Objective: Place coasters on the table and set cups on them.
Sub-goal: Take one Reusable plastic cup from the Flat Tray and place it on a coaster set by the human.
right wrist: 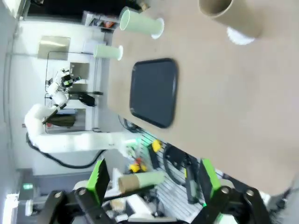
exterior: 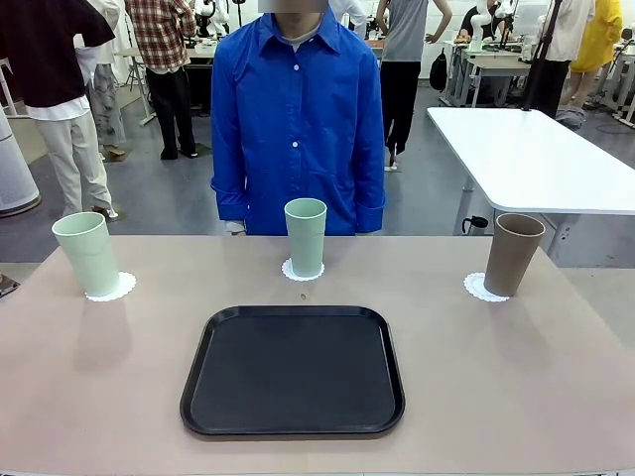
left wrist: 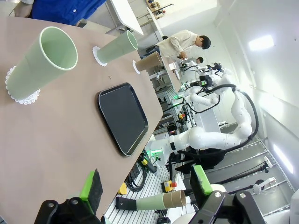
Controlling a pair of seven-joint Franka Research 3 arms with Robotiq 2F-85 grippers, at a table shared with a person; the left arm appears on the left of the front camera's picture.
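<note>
Three cups stand upright on your table (exterior: 99, 397), each on its own white lace-edged coaster. At your far left, a mint green cup (exterior: 86, 254) sits on a coaster (exterior: 110, 288) close to the table's left edge. In the middle, near the far edge, a second mint green cup (exterior: 305, 236) rests on a coaster (exterior: 302, 271). At your right, the brown-tan cup (exterior: 513, 254) stands on a coaster (exterior: 483, 288) (this doily shows mostly on the cup's left side, so the cup sits off-centre on it). The three cups are well apart from one another.

Between them and your side of the table lies a black rounded tray (exterior: 293, 370), with nothing on it. Just beyond its far edge, a tiny dark speck lies on the tabletop.

Your left gripper (left wrist: 147, 186) hangs off the near edge of the table with its green-padded fingers spread wide and nothing between them. Your right gripper (right wrist: 152, 179) hangs likewise past the table edge, fingers wide apart and holding nothing.

Across the table, a person in a bright blue buttoned shirt (exterior: 298, 124) stands directly behind the middle cup, arms down at the sides. A white table (exterior: 536, 159) stands behind to the right.
</note>
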